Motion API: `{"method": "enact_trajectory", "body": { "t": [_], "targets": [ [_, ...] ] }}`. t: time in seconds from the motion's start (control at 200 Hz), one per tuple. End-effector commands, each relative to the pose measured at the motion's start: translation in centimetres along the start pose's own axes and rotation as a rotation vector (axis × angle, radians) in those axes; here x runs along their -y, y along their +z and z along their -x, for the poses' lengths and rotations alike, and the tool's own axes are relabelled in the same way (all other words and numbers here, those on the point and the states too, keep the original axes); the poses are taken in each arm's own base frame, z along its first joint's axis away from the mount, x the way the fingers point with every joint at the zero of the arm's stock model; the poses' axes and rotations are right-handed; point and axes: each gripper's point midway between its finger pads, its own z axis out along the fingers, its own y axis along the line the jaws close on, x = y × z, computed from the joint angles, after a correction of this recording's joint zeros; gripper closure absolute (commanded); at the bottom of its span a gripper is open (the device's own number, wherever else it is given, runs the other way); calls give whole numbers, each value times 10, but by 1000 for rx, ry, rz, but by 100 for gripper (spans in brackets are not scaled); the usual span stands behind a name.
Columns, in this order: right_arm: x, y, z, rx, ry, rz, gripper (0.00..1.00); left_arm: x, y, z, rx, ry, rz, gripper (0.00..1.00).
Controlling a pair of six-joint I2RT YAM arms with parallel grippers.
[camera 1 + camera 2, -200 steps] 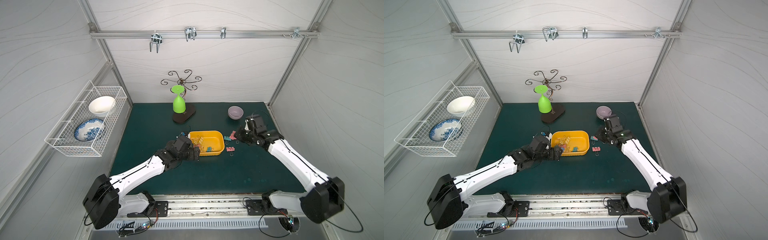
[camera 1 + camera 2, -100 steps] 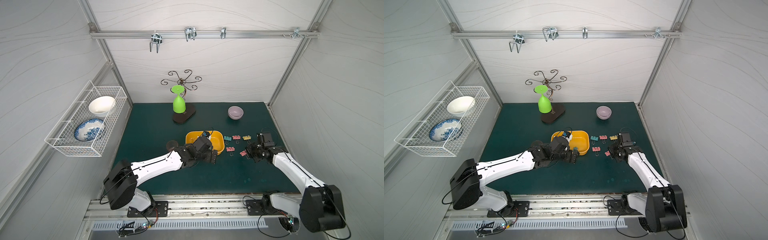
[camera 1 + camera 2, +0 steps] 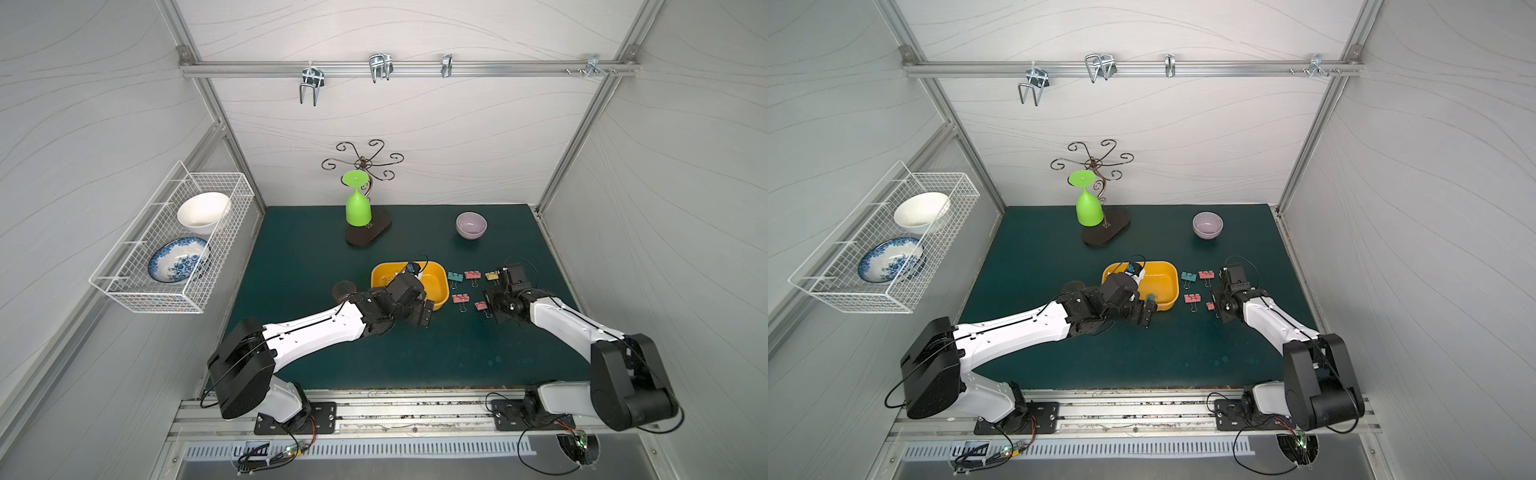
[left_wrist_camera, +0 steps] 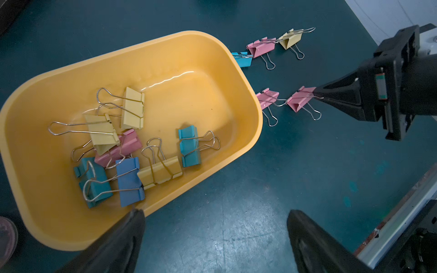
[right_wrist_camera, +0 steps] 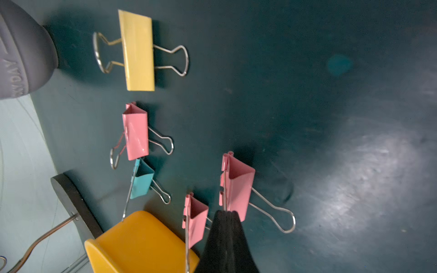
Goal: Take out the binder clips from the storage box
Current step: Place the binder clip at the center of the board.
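The yellow-orange storage box (image 3: 439, 286) (image 3: 1163, 281) (image 4: 189, 94) sits mid-mat and holds several binder clips (image 4: 130, 146) in yellow, pink, teal and blue. Several more lie on the mat to its right: teal (image 3: 455, 276), pink (image 3: 472, 274), yellow (image 3: 491, 275) and two more pink (image 3: 460, 298). My right gripper (image 5: 225, 212) (image 3: 487, 306) is shut on the upright wire handle of a pink binder clip (image 5: 236, 186) (image 4: 300, 100), whose body rests on the mat. At the box's front right corner my left gripper (image 4: 215, 227) (image 3: 424, 311) hangs open over bare mat, one fingertip (image 4: 133, 219) overlapping the box rim.
A lilac bowl (image 3: 471, 224) stands at the back right. A green goblet (image 3: 357, 208) hangs upside down on a black stand at the back centre. A small dark disc (image 3: 344, 289) lies left of the box. A white wire basket (image 3: 174, 245) with two bowls is fixed to the left wall.
My right gripper has drawn back from the box's right side toward the front right, and more clips now lie on the mat. My left gripper has slid right along the box's front.
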Motion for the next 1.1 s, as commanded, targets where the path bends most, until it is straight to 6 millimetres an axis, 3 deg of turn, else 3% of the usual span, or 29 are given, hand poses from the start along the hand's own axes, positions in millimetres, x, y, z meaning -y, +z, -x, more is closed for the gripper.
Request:
{"method": "enact_trajectory", "body": {
  "t": [0.0, 0.28, 0.505, 0.55, 0.725, 0.96, 1.096],
  "targets": [
    [-7, 8, 11, 84, 38, -6, 100, 0, -10, 16, 61, 7, 4, 2],
    [-2, 18, 4, 92, 45, -62, 100, -8, -14, 13, 69, 5, 32, 1],
    [-3, 10, -2, 71, 24, -53, 91, -9, -16, 13, 69, 9, 35, 2],
    [-3, 8, -4, 60, 14, -47, 85, -10, -16, 13, 70, 9, 39, 2],
    [-6, -6, -5, 51, -45, -22, 72, -11, -18, 13, 73, 7, 45, 2],
    [-15, -37, 0, 61, -188, 50, 62, -12, -22, 15, 83, 4, 48, 2],
    [-27, -55, -2, 45, -303, 97, 62, -18, -24, 17, 95, -9, 78, 2]
  ]
}}
